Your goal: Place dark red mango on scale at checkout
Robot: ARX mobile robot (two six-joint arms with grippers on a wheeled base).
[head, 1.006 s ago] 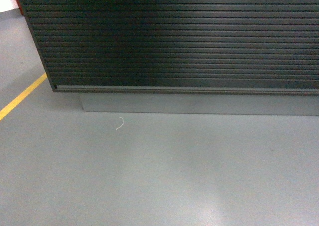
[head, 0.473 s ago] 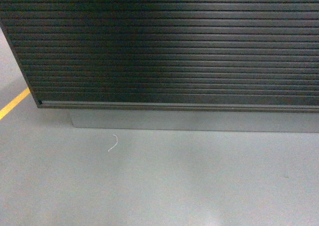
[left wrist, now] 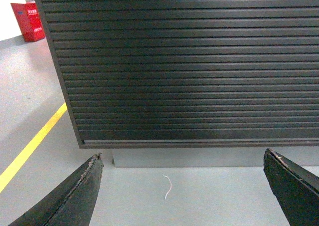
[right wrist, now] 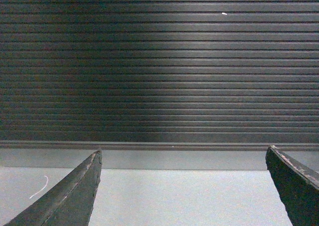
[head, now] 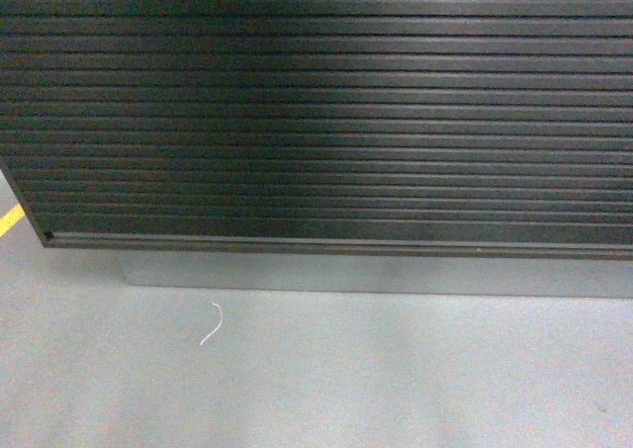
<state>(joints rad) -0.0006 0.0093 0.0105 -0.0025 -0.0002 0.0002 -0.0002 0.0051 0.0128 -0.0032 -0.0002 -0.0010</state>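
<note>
Closed in on checkout (head: 326, 112) since 1 s ago; ribbed front fills view. Both end effectors (left wrist: 182, 186) (right wrist: 182, 186) spread apart, holding nothing.

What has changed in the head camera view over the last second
The ribbed front of the checkout now fills more of the head view and its left corner has slid left, so the robot has closed in. The white scrap on the floor sits lower and the yellow line is nearly gone. Nothing was grasped or released.
</note>
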